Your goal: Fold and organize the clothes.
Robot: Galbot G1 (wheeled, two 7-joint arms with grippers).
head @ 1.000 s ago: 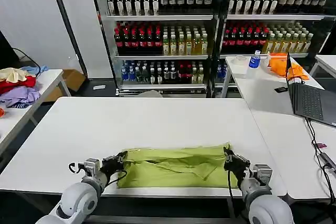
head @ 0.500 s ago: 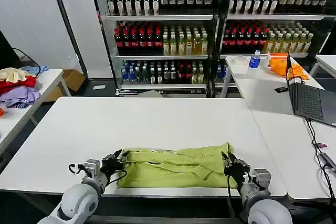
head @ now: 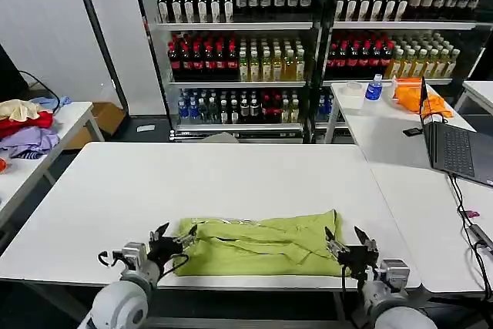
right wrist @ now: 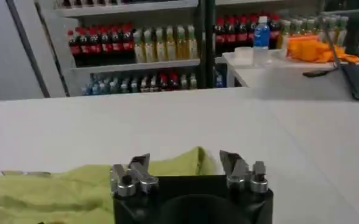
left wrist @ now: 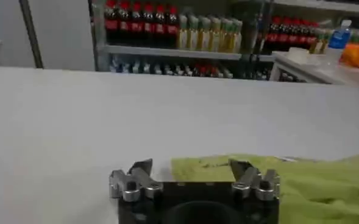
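Left end effector (head: 169, 238): you have it released, fingers spread, low at the counter's near edge. Its wrist view (left wrist: 191, 176) shows both fingertips apart and nothing between them.
Right end effector (head: 347, 243): yours is released too, fingers splayed, at the near edge on the other side. Its wrist view (right wrist: 188, 169) shows an empty gap between the tips.
T-shirt (head: 258, 243): the lime cloth lies in a long folded band between your two end effectors, just inward of each. Its left end sits right by the left fingertips, its right end by the right fingertips; neither grips it. In the left wrist view the cloth (left wrist: 301, 182) starts just ahead of the fingers and runs off toward the right arm; in the right wrist view it (right wrist: 75, 185) lies ahead and toward the left arm.
Counter (head: 192, 182): white, bare beyond the shirt, stretching away from both end effectors.
Side counter (head: 400, 144): beyond your right end effector, carrying a laptop (head: 454, 144).
Shelves (head: 308, 44): far ahead of both end effectors, rows of bottled drinks.
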